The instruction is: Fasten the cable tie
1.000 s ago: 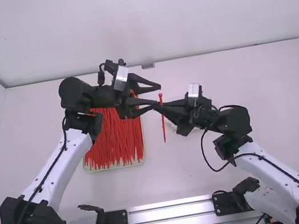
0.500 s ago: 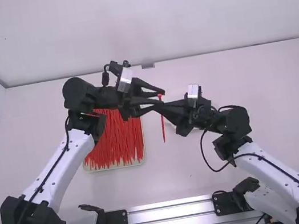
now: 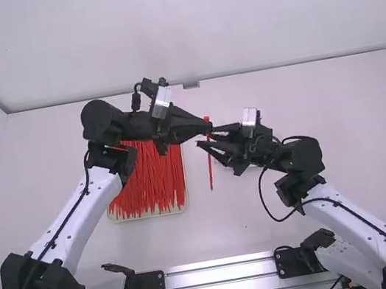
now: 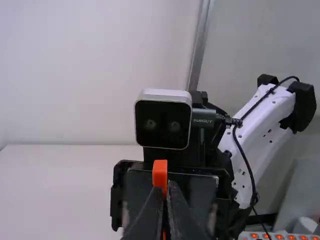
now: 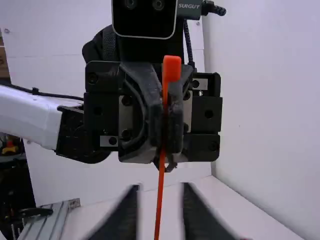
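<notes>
The tie (image 3: 209, 160) hangs upright in the air above the surface (image 3: 321, 107), just beside the mat (image 3: 149, 213) that carries the spare ties (image 3: 147, 179). Its head is uppermost and its tail points straight down. I cannot tell whether the tip touches the surface.

The left jaws are clenched on the tie just below the head, which pokes up clear of them. Held this way, the long tail is free and the head is presented to the other arm, which probably suits bending the tail round to feed it in.

The right jaws are released and stand apart, one to each side of the strap, lower down than the left's grip. They are opening, having just let go of the tie.

The left arm (image 3: 77, 210) reaches up over the pile and turns its wrist toward the middle. The right arm (image 3: 315, 198) is sharply bent at the elbow, its forearm pointing back across at the left. The two wrists face each other, close together.
</notes>
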You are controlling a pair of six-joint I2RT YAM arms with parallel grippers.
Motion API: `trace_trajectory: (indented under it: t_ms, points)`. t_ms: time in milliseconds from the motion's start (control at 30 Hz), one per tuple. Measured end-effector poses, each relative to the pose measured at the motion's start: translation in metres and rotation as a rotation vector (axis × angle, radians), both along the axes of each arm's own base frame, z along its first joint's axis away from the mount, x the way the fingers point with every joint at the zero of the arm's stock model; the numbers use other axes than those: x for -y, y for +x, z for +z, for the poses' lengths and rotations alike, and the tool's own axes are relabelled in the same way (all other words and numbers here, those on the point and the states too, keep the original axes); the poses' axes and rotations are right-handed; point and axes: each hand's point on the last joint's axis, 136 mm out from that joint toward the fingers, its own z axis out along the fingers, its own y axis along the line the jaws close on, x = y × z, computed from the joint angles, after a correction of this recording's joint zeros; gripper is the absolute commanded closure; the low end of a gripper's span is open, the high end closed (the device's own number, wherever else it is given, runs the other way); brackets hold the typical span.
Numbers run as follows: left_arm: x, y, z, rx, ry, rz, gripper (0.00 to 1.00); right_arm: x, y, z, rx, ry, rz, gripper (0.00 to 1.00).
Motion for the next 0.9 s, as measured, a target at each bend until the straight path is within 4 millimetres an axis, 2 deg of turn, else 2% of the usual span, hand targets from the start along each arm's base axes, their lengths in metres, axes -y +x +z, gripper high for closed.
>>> trace_trajectory:
  t_ms: [100, 200, 333, 533, 600, 733, 900]
  points:
    - [-0.001, 0.007, -0.002, -0.046, 0.005, 0.028, 0.98, 0.004, 0.005, -0.003, -0.026, -0.003, -0.014, 0.02]
    - [-0.008, 0.029, -0.009, -0.155, 0.016, 0.118, 0.98, 0.01, 0.017, -0.011, -0.077, -0.019, -0.046, 0.02]
    - [-0.026, 0.057, -0.017, -0.242, 0.018, 0.244, 0.98, 0.017, 0.029, -0.024, -0.116, -0.054, -0.088, 0.02]
    - [-0.052, 0.084, -0.023, -0.319, 0.008, 0.351, 0.98, 0.019, 0.034, -0.036, -0.046, -0.126, -0.13, 0.02]
    - [-0.065, 0.1, -0.032, -0.384, 0.005, 0.399, 0.98, 0.018, 0.035, -0.043, -0.006, -0.17, -0.146, 0.02]
    - [-0.078, 0.12, -0.048, -0.486, 0.004, 0.441, 0.98, 0.018, 0.038, -0.055, 0.038, -0.232, -0.166, 0.02]
    - [-0.079, 0.132, -0.072, -0.604, 0.025, 0.443, 0.98, 0.017, 0.039, -0.066, 0.074, -0.289, -0.176, 0.02]
